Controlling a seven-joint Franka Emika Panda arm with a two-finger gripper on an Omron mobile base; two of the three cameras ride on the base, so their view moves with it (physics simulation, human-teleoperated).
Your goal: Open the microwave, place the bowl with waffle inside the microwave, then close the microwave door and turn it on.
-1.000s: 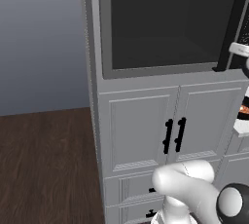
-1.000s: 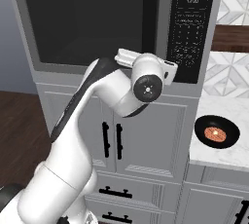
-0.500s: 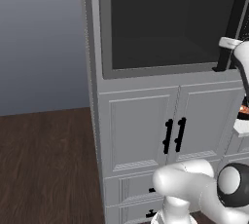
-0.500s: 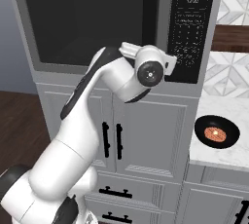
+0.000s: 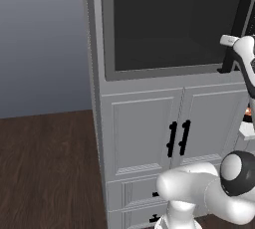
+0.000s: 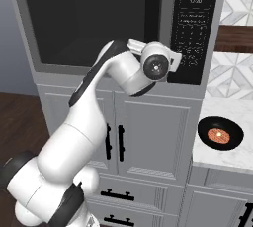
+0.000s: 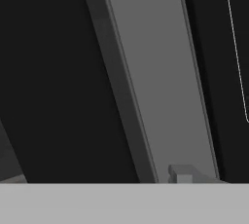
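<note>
The microwave point(image 6: 118, 28) is a large grey box built into the grey cabinet column point(image 5: 144, 138), and it sits above two panelled cabinet doors point(image 6: 153, 137). The microwave door point(image 5: 172, 24) is shut; it is a wide, smooth pane of dark glass in a flat grey frame, and nothing inside can be made out through the glass. On the right edge of the door runs one long black bar handle point(image 6: 153, 14), straight and upright. Right of it stands the black control strip point(image 6: 196, 23), with a small display and rows of pale buttons. Each cabinet door below has one short black vertical handle point(image 5: 172, 139), so two handles stand side by side at the middle seam. In the right base view the white arm bends up to the gripper point(image 6: 174, 62), which is at the lower end of the bar handle, just in front of the control strip. In the hand view the grey door frame point(image 7: 155, 86) runs slanted between two dark surfaces. Whether the jaws are spread or pressed together I cannot tell. One dark round bowl point(image 6: 220, 133) with an orange-brown waffle point(image 6: 217, 134) in it rests on the pale marble counter point(image 6: 222, 154), right of the cabinets.
</note>
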